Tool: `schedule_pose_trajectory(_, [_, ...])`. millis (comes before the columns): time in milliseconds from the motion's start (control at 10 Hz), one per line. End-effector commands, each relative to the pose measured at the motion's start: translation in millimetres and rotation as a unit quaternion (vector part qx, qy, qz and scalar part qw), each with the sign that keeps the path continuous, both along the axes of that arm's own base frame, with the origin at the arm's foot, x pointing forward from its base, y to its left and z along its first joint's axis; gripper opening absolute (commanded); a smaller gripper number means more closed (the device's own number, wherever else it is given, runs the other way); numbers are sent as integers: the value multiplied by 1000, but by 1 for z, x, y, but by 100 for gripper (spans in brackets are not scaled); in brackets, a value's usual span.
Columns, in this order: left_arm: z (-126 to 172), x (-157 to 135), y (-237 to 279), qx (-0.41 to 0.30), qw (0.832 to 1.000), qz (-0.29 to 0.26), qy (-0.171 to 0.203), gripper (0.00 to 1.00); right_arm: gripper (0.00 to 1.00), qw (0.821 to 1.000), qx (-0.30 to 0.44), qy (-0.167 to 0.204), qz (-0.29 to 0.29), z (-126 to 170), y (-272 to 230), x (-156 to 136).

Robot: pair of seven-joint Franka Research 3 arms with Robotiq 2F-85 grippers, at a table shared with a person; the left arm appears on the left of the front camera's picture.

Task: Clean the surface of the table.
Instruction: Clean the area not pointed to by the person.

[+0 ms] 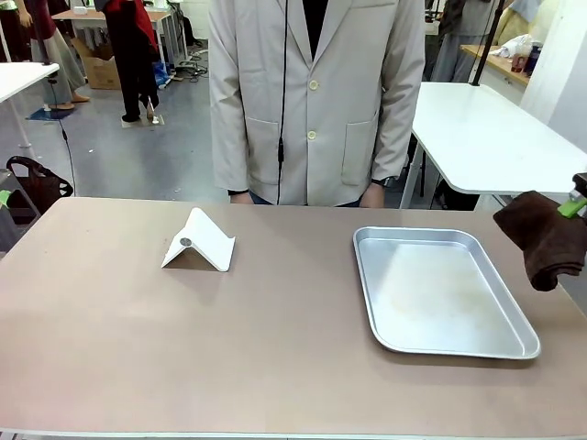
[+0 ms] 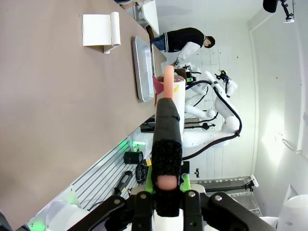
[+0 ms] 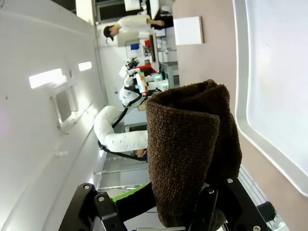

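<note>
Both our grippers are clamped on objects beside the wide, matte brownish-taupe table point(image 1: 138, 339).

At the right edge of the front view, our right gripper point(image 1: 573, 203) is closed on a folded dark brown terry cloth point(image 1: 548, 240), which hangs beside the table's right end. In the left wrist view, our left gripper point(image 2: 166, 192) is closed around a long black-sleeved rod with salmon-pink ends point(image 2: 167, 130). The table fills the lower frame, bearing a white folded stand point(image 1: 199, 242) left of centre and a silver metal tray point(image 1: 440, 289) to the right.
</note>
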State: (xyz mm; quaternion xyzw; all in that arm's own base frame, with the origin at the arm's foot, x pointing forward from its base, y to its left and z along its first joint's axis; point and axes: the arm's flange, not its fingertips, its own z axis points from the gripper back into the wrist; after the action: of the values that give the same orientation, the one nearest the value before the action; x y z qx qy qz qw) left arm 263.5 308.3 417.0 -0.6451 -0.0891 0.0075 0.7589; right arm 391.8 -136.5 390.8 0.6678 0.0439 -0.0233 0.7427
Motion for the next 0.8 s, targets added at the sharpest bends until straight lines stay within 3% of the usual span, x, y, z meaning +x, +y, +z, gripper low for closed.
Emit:
schedule_pose_trajectory(0, [4,0,-3,-6,1000,5,3,22,0,1000,-27,-9,12,-5,18,2])
schedule_pose_trajectory(100, [4,0,-3,-6,1000,5,3,22,0,1000,0,0,0,0,0,0])
schedule_pose_trajectory(700, [4,0,-3,-6,1000,5,3,22,0,1000,0,0,0,0,0,0])
